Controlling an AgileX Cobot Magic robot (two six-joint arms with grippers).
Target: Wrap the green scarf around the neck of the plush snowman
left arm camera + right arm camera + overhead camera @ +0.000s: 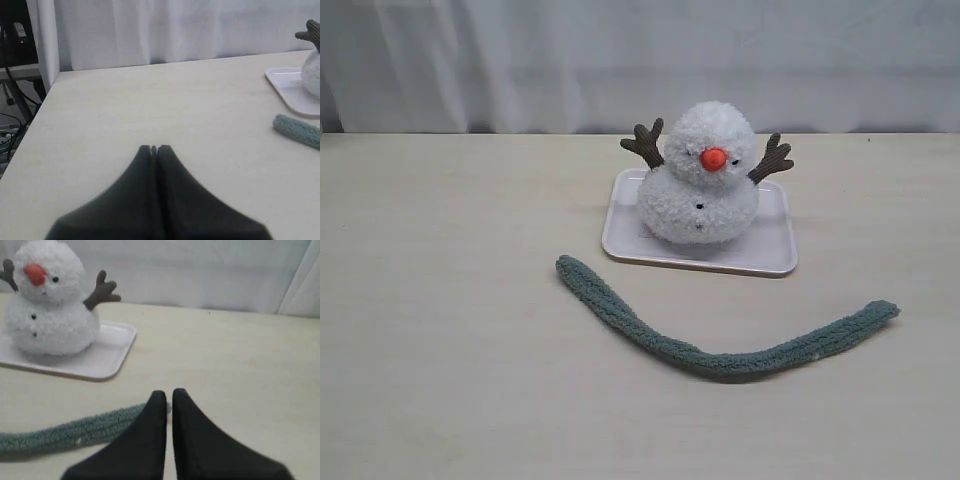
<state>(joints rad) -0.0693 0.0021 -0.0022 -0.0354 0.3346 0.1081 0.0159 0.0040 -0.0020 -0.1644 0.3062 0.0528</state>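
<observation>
The plush snowman [705, 185] is sitting upright on a white tray [775, 252] toward the back of the pale counter [440, 350]. Its orange nose is facing the exterior camera, and its brown twig arms are sticking up on either side. The green scarf [720, 362] is lying loose on the counter in front of the tray — a shallow curve sagging in the middle. One end is resting near the tray's front left corner and the other is trailing off to the right, clear of the snowman. The left pincer [154, 148] is sitting over bare counter with its dark fingers pressed together on nothing, well apart from the scarf's nearer end. The right pincer [169, 392] is all but closed — only a sliver of gap is showing. The scarf's other end is lying just past its tips, and the pincer is not touching it.
</observation>
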